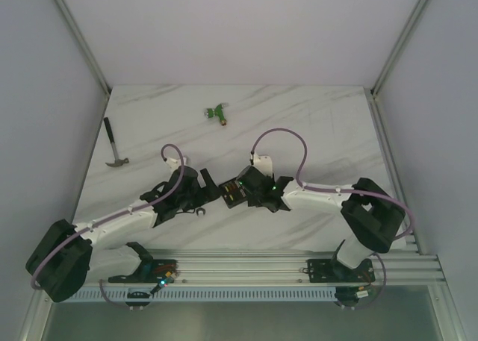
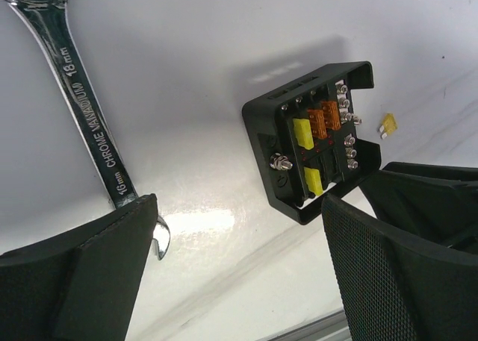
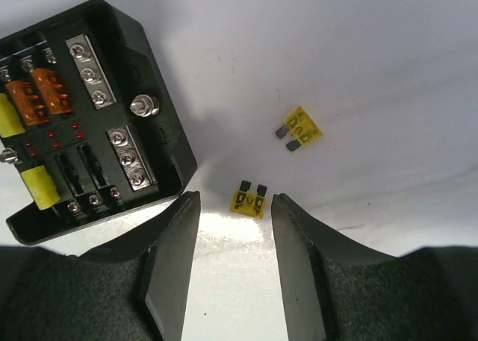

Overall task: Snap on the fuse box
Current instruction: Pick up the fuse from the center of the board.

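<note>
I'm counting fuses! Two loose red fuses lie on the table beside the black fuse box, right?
No. The near fuse and the far fuse are yellow, not red; the right wrist view shows both loose on the table beside the black fuse box.

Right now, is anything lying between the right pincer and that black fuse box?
Nothing visible does. The fuse box lies close beside the open right pincer, its corner just off one finger. A loose yellow fuse sits ahead of the gap between the fingers, beside the box rather than in the way.
</note>
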### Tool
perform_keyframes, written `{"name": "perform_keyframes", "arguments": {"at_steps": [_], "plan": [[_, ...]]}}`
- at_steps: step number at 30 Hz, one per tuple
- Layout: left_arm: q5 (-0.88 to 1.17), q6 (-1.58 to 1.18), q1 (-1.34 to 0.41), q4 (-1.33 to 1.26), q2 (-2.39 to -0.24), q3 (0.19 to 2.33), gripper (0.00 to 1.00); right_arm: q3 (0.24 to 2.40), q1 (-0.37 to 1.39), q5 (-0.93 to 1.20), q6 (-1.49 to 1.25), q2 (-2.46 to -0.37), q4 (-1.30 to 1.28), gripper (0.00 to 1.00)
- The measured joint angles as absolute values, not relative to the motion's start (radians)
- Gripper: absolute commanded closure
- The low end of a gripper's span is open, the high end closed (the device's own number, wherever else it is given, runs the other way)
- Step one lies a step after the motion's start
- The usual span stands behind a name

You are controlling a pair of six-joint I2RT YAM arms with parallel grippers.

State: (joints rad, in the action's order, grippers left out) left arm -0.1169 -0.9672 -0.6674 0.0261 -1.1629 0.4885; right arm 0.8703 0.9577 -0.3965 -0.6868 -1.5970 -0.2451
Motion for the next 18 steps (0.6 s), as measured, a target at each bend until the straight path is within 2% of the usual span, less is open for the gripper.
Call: {"name": "perform_keyframes", "arguments": {"at_steps": [7, 18], "plan": [[-0.129, -0.977, -0.665, 0.03, -1.139, 0.479, 0.0, 0.87, 0.958, -0.413, -0.711, -1.624, -0.251, 0.58], [-0.131, -0.98, -0.661, 0.03, -1.137, 0.479, 0.0, 0.873, 0.962, -0.45, -0.731, -1.637, -0.282, 0.62]]}}
